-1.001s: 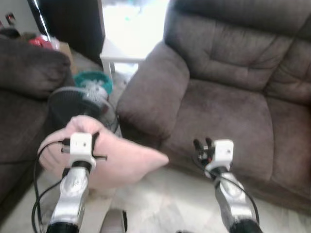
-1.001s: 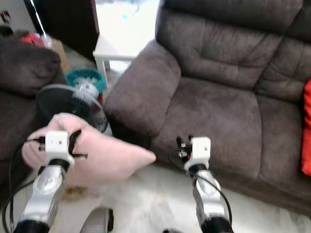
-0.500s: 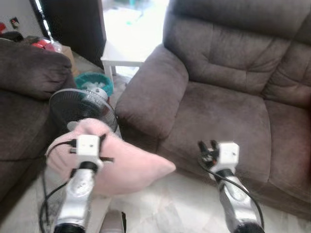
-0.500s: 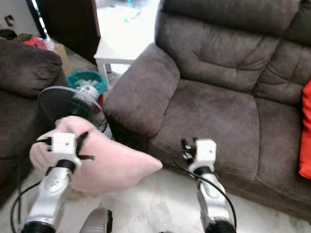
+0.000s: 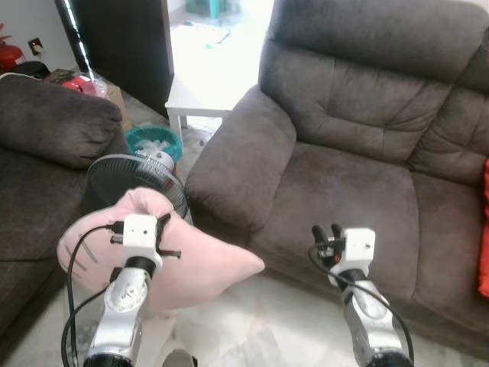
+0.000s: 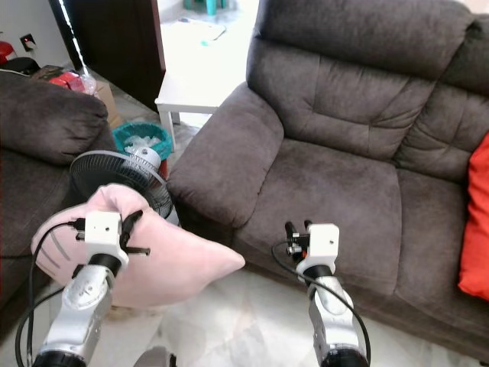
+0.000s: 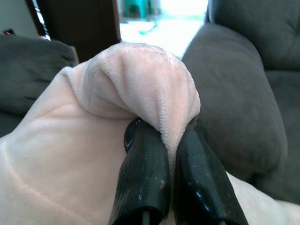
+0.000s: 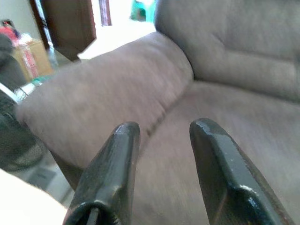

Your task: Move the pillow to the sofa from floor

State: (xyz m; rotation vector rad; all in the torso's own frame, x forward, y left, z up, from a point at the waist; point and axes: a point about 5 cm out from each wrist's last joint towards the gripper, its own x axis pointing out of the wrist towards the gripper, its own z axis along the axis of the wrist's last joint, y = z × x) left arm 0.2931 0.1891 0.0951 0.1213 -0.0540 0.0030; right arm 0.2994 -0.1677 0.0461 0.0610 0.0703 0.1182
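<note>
Sofa: big brown sofa straight ahead — seat cushion bare, near armrest facing the robot, its front edge just past both arms.
Second sofa: another dark one along the robot's left side.
Pillow: pink pillow is up off the floor, hanging in the air at the left, in front of the big sofa's armrest, one corner pointing towards the seat.
Floor: pale marbled floor showing under the pillow and between the arms.
Fan: black round fan stands on the floor just behind the pillow, partly hidden by it.
White table: small white table beyond the armrest, in bright light.
Red cushion: a red cushion at the sofa's far right edge.
Basket: teal basket on the floor by the white table's leg.
Left claw: left claw pinched tight on a bunched fold of the pillow — plush squeezed between both fingers.
Right claw: right claw spread wide, holding nothing, raised before the seat's front edge.
</note>
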